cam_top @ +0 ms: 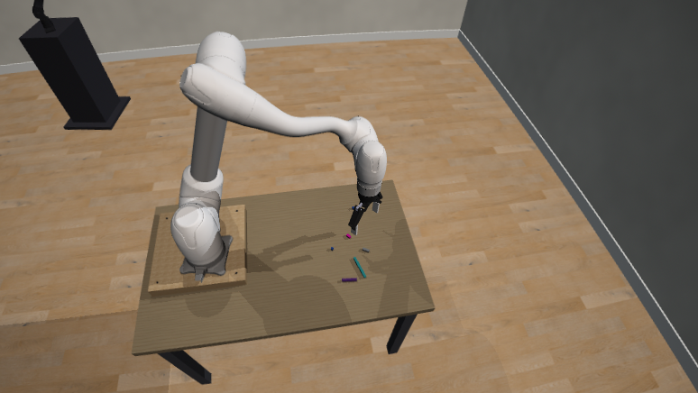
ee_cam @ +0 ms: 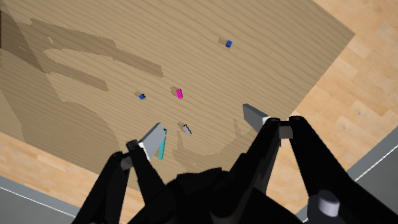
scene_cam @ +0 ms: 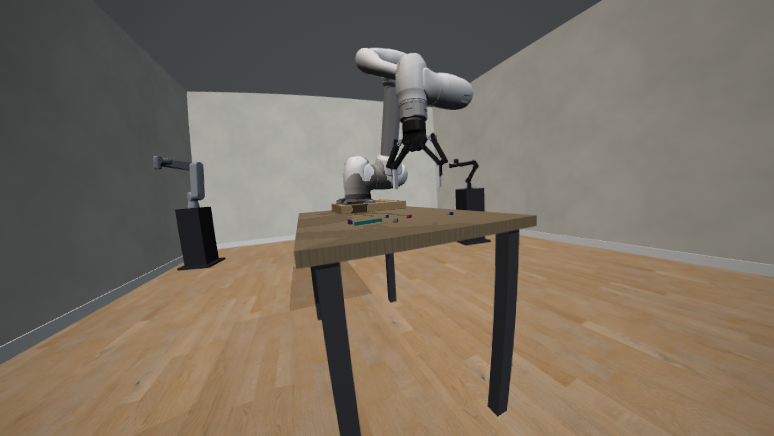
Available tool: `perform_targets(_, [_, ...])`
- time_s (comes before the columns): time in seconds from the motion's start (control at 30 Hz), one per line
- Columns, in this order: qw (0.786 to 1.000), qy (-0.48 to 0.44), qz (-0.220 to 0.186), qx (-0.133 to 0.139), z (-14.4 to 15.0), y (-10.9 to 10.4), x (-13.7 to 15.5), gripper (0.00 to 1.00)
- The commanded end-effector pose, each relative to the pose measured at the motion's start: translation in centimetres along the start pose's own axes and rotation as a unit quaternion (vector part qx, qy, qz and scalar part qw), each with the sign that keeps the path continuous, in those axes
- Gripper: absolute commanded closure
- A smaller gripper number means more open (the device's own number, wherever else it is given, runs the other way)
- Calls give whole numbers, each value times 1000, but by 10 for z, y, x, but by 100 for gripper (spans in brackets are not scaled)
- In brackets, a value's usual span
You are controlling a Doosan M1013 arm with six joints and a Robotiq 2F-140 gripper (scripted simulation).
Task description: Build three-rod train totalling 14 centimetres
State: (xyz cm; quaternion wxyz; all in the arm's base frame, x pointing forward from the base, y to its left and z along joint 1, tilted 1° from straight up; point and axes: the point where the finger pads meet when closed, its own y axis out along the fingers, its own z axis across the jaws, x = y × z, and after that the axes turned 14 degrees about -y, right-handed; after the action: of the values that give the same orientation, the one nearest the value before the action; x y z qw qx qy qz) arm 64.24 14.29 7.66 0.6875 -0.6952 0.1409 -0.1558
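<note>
My gripper [cam_top: 364, 219] [scene_cam: 417, 186] [ee_cam: 202, 120] is open and empty, high above the table. A turquoise rod [cam_top: 360, 267] [scene_cam: 368, 222] [ee_cam: 162, 147] lies slanted, partly behind a finger in the wrist view. A purple rod [cam_top: 349, 279] [scene_cam: 349, 221] lies near its front end, apart; the wrist view does not show it. A short grey rod [cam_top: 365, 250] [scene_cam: 395, 220] [ee_cam: 187, 130] and a magenta rod [cam_top: 348, 236] [scene_cam: 409, 216] [ee_cam: 179, 93] lie separately. One blue rod [cam_top: 332, 249] [scene_cam: 387, 216] [ee_cam: 142, 96] lies left of them. Another blue rod [cam_top: 353, 207] [scene_cam: 451, 213] [ee_cam: 228, 44] lies farther back. No rods touch.
The wooden table [cam_top: 273, 312] [scene_cam: 460, 223] [ee_cam: 285, 35] carries the arm's base on a raised wooden board [cam_top: 238, 253] at the left in the top view. The table's right edge lies beyond the rods. Arm shadows fall across the tabletop.
</note>
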Motion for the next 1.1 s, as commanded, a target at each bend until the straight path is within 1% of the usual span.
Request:
perform_targets(0.0, [997, -79, 4, 6, -34, 6, 22, 0])
perform_targets(0.07, [993, -117, 4, 6, -52, 9, 33, 0])
perform_targets(0.13, [990, -141, 3, 7, -63, 10, 39, 0])
perform_targets(0.3, [989, -148, 3, 7, -67, 10, 41, 0])
perform_targets(0.33, [989, -148, 3, 7, -67, 10, 41, 85])
perform_targets(1.07, [989, -148, 3, 7, -67, 10, 41, 85])
